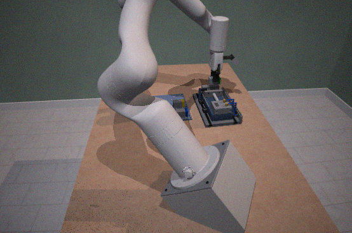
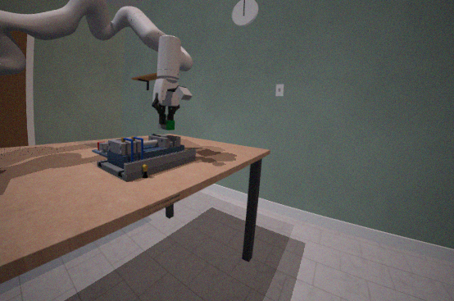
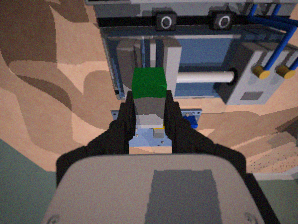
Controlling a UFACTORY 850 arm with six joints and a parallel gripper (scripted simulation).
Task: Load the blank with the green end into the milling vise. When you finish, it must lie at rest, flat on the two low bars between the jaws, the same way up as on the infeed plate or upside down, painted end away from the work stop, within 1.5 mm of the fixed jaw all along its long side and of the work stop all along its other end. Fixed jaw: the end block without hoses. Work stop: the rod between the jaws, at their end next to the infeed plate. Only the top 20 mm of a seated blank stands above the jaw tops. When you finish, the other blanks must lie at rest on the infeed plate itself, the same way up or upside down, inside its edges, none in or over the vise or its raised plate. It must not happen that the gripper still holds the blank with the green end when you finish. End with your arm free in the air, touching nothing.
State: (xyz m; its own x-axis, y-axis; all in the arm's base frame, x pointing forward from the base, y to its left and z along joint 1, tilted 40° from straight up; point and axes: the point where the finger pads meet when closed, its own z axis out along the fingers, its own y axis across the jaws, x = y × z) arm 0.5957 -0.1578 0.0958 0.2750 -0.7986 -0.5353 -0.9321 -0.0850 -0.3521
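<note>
My gripper [image 1: 215, 79] [image 2: 166, 120] [image 3: 149, 100] is shut on the grey blank with the green end [image 1: 219, 80] [image 2: 170, 125] [image 3: 149, 83]. It holds the blank in the air, clear above the far end of the milling vise [image 1: 219, 106] [image 2: 144, 152]. In the wrist view the green end points toward the vise, and the grey body sits between the two black fingers. The jaw block with blue hoses [image 1: 222, 106] [image 3: 255, 75] is on one side. A pale rod [image 3: 205, 77] runs from it toward the grey block partly hidden under the blank.
The blue infeed plate [image 1: 165, 98] lies left of the vise and is partly hidden by the arm. On it are other blanks, one with a yellow end [image 1: 183, 100]. The vise stands on a raised grey plate [image 1: 206, 121] [image 2: 164, 161]. The table's far edge is close behind the vise.
</note>
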